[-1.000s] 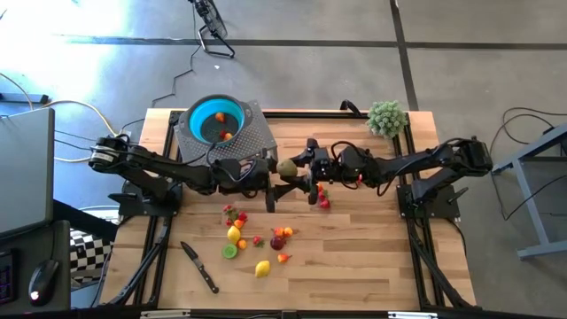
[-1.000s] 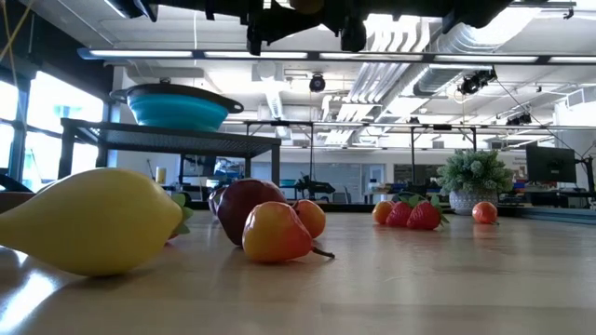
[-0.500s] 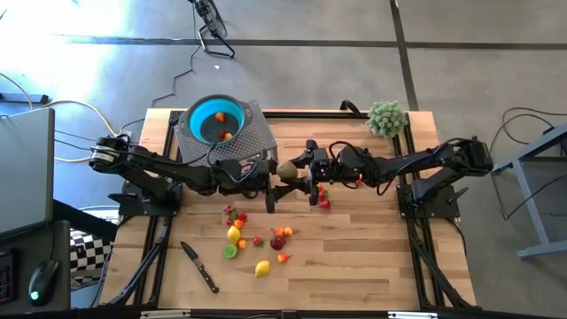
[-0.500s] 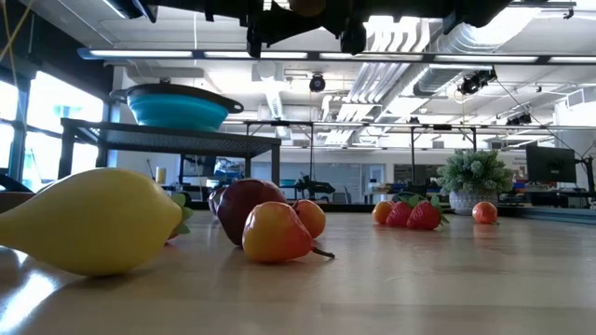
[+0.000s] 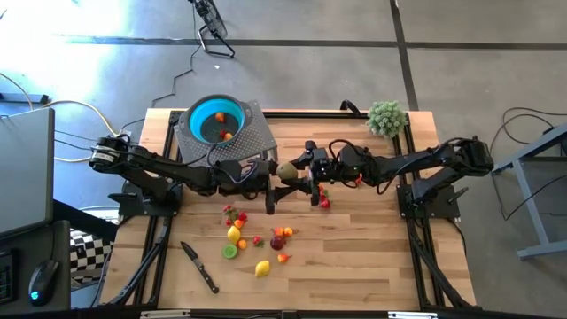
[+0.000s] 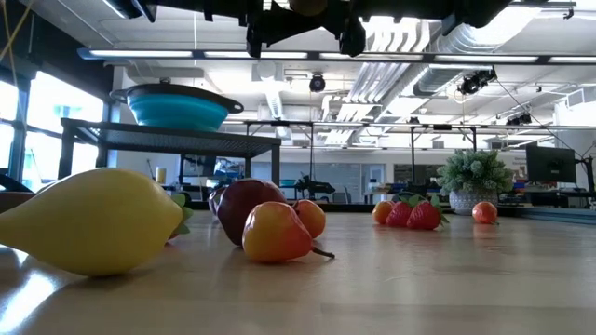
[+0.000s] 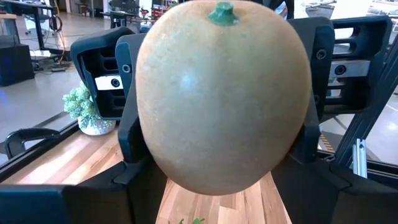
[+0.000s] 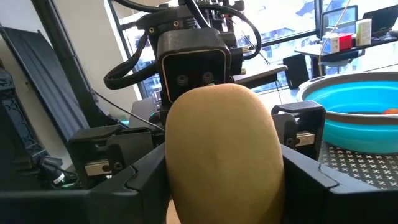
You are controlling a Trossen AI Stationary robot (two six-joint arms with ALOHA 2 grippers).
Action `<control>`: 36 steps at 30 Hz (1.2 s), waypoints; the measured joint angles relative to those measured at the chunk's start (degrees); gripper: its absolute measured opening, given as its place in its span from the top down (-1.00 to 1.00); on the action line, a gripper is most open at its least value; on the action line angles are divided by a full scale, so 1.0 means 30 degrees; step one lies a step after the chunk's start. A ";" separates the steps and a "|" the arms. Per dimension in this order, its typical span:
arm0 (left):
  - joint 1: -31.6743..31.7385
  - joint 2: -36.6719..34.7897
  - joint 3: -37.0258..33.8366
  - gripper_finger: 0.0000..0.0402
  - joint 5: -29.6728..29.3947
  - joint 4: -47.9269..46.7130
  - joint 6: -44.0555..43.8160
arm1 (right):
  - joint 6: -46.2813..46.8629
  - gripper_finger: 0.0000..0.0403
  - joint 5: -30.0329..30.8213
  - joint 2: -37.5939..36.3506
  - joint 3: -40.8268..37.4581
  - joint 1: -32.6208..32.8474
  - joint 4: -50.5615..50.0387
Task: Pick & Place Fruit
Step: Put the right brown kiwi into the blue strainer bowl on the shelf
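**Both grippers on one fruit, mid-table**

I see my left gripper [image 5: 270, 180] and right gripper [image 5: 306, 174] meeting nose to nose above the table [image 5: 372, 257], with a tan-green round fruit [image 5: 286, 168] caught between them. In the left wrist view the fruit [image 7: 222, 93] fills the frame, my own fingers [image 7: 134, 130] pressed against its sides. In the right wrist view the same fruit [image 8: 222, 152] sits between that gripper's fingers [image 8: 295, 134] too, so both pinch it, well clear of the wood.

Below the grippers, toward the near edge, loose fruits [image 5: 257, 239] lie scattered. Beyond the left gripper stands the teal bowl [image 5: 216, 120] on its mesh stand [image 5: 252, 133]; a knife [image 5: 199, 266] lies nearer me.
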 joint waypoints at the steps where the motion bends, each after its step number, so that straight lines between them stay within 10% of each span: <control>1: 0.0000 0.0000 0.0000 -0.28 0.0000 0.0000 0.0000 | 0.0011 -0.09 -0.0025 0.0000 0.0000 0.0000 -0.0007; 36: 0.0015 -0.0007 0.0007 0.13 -0.0102 -0.0110 -0.0372 | 0.0000 -0.11 0.0022 0.0029 -0.0029 0.0022 -0.0131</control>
